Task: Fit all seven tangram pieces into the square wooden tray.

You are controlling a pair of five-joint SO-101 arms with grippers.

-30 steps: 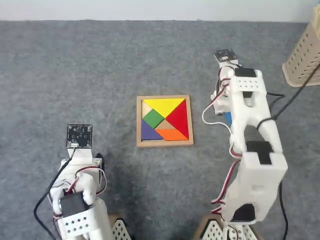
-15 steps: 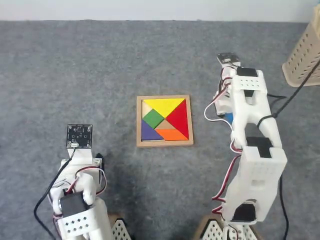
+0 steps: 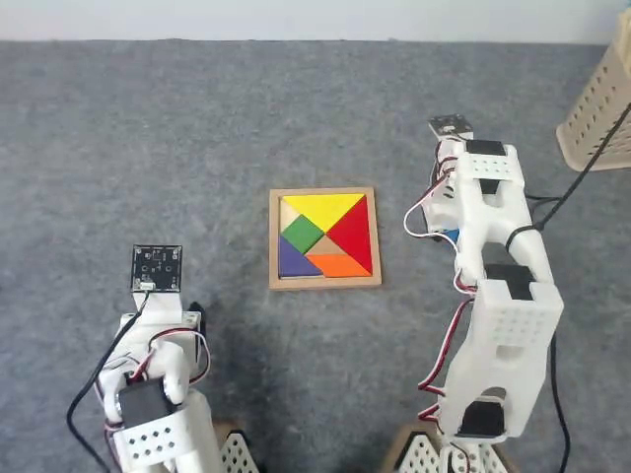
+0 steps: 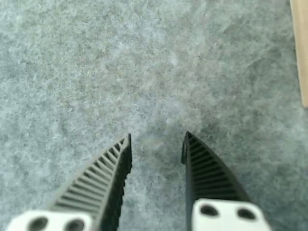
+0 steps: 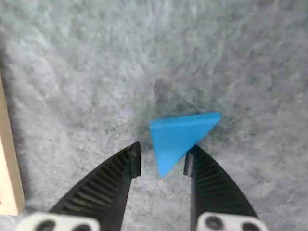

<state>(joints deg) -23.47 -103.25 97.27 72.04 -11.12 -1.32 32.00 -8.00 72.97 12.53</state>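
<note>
1. Tangram piece first: the blue triangle (image 5: 180,134) lies flat on the grey carpet (image 5: 96,57), with its sharp corner poking in between the fingers of the right gripper (image 5: 163,147). The jaws are apart, one finger either side of that corner. Whether a finger actually touches the piece, I cannot tell.
2. Just out from there, a strip of the square wooden tray (image 5: 8,168) shows at the side of the right wrist view, well apart from the blue triangle.
3. Over to the left gripper (image 4: 158,136), where the jaws are spread wide with nothing between them but carpet. One edge of the tray runs along the side of that view too.
4. From above, the right arm (image 3: 493,246) is stretched out along the tray's right side, and a sliver of the blue triangle peeks out beside it. The left arm (image 3: 153,394) sits folded at the near left, well clear of the tray.
5. Inside the tray are a yellow triangle (image 3: 323,210) along the far side, a red triangle (image 3: 353,236) on the right, a green square (image 3: 301,234), a purple triangle (image 3: 292,260) in the near left corner and an orange piece (image 3: 338,264) along the near side.
6. Two wood-coloured patches show in there — one in the middle and one at the far left corner.
7. Far right, a beige perforated basket (image 3: 596,108) stands at the edge of the carpet.
</note>
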